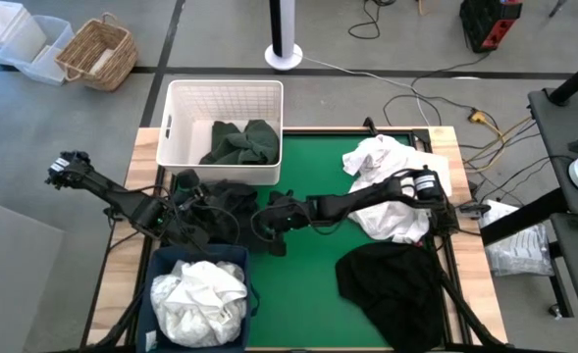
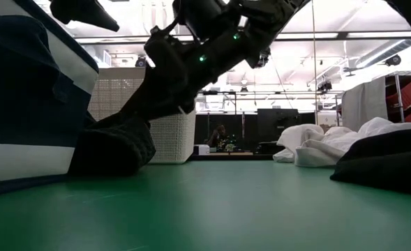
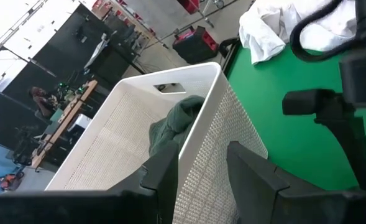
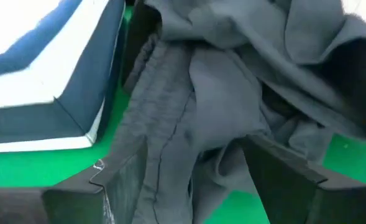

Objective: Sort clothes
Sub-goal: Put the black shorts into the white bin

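Meanwhile, the right gripper (image 1: 269, 224) spreads its fingers around a black garment (image 1: 225, 201) heaped between the white basket (image 1: 225, 98) and navy bin (image 1: 157, 267); the left gripper (image 1: 185, 208) hovers alongside, fingers parted.

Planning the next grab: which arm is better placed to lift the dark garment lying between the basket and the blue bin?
Right: its end effector is open astride the dark garment. The left end effector faces the basket.
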Motion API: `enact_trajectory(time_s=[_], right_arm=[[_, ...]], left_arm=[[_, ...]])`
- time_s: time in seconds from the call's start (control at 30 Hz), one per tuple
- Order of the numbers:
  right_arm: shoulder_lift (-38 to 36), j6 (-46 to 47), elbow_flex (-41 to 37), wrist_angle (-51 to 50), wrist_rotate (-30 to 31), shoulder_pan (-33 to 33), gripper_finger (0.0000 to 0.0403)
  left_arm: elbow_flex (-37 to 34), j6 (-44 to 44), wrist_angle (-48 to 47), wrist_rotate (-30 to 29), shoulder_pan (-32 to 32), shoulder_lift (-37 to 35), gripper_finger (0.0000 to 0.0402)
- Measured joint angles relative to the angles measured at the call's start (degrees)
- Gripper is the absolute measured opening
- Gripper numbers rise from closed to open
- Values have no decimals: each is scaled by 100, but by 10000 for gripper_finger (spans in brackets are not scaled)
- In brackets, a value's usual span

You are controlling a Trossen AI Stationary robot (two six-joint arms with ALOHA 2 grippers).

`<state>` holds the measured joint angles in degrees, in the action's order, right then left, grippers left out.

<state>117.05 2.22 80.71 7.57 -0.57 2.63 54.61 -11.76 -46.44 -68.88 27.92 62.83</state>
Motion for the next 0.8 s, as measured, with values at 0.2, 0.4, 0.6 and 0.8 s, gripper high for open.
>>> enact_trajectory(time_s=[0.2,0.4,0.6,0.8], right_arm=[[163,29,24,49,-16,4,232],[287,39,16,23,-14,4,172],[197,-18,-22,-126,-15,10,59],[-226,-94,-23,-1117,73,11,11]], left_arm=[[0,-76,-16,68,0,0,117],[0,-82,-15,63,0,0,117],[0,-82,-14,61,0,0,117],[0,-108,-13,57,0,0,117]])
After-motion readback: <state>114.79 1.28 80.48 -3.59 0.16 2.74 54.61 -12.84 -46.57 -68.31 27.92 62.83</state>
